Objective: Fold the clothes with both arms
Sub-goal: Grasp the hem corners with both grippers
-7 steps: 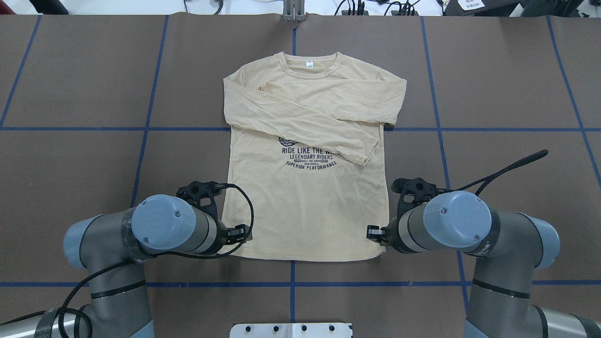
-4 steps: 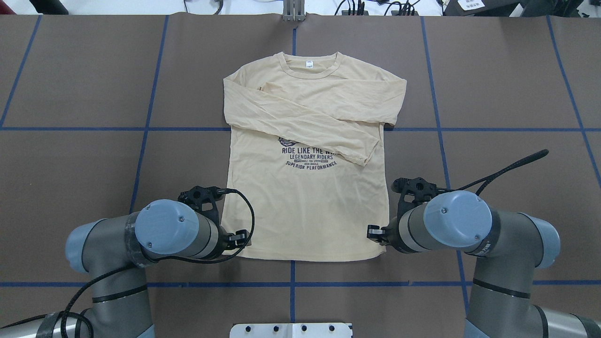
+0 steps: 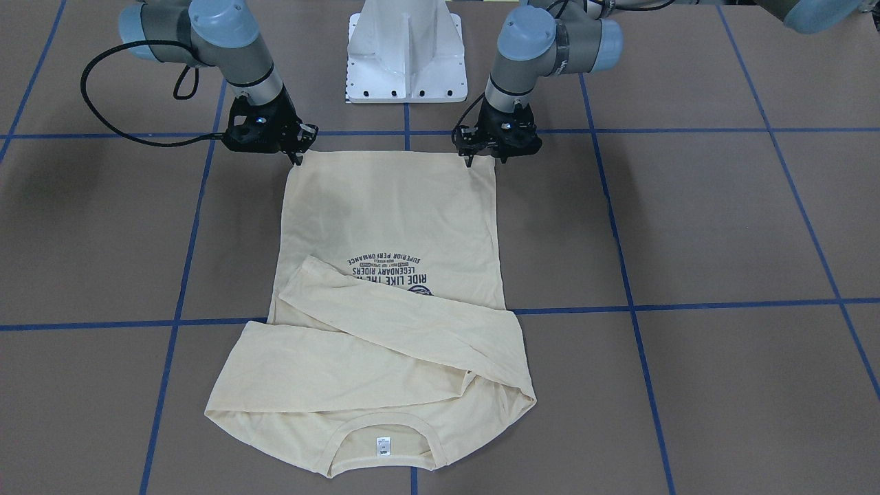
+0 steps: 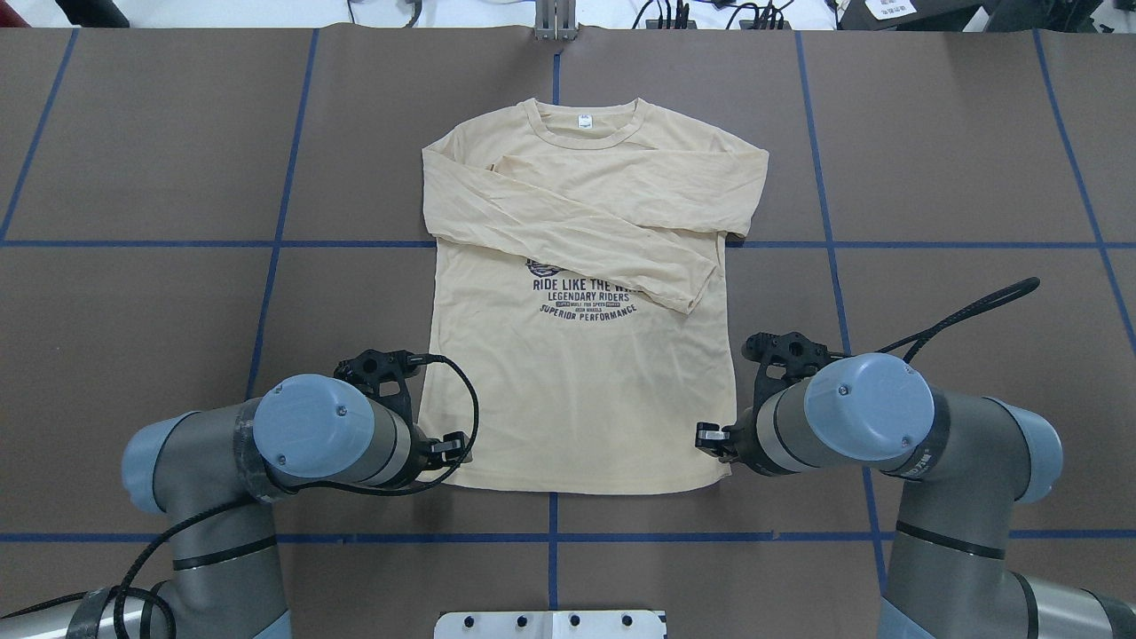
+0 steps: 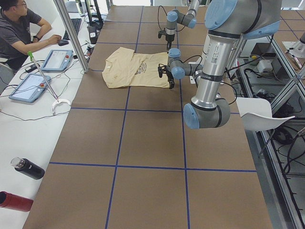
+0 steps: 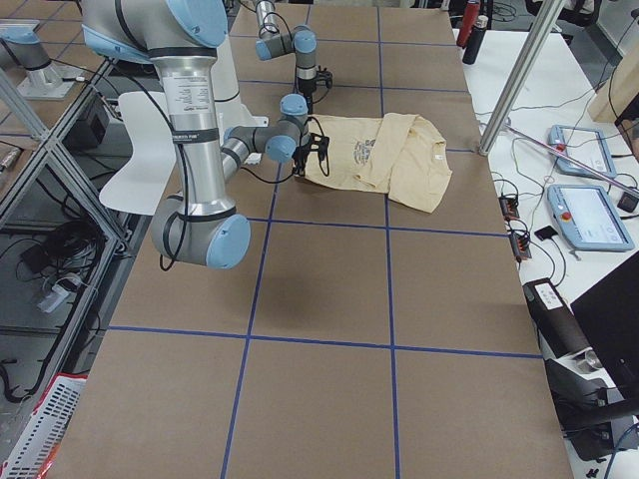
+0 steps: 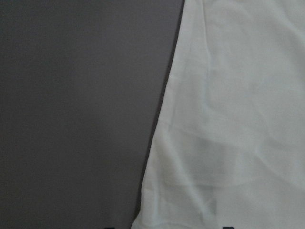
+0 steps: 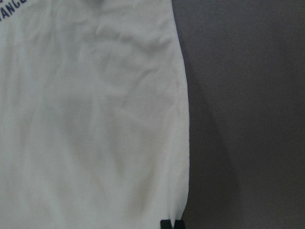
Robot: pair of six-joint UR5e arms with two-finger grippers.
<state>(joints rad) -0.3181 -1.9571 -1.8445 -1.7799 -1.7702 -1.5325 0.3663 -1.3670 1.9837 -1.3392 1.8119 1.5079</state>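
Shirt (image 4: pixel 577 390) lies flat on the brown table (image 4: pixel 160 311), front side up, with the neck at the far side from the robot and the hem near the robot. Both sleeves (image 4: pixel 568 231) are folded across the chest and cover the upper part of the dark print (image 4: pixel 586 297). At the left corner of the hem the left arm (image 4: pixel 311 439) reaches down. The left fingers (image 3: pixel 470 159) are spread apart, one over the table and one over the cloth, with the side edge of the shirt between them. At the right corner of the hem the right arm (image 4: pixel 865 408) is also low. The right fingers (image 8: pixel 167 224) are pressed together on the side edge of the shirt and pinch it.
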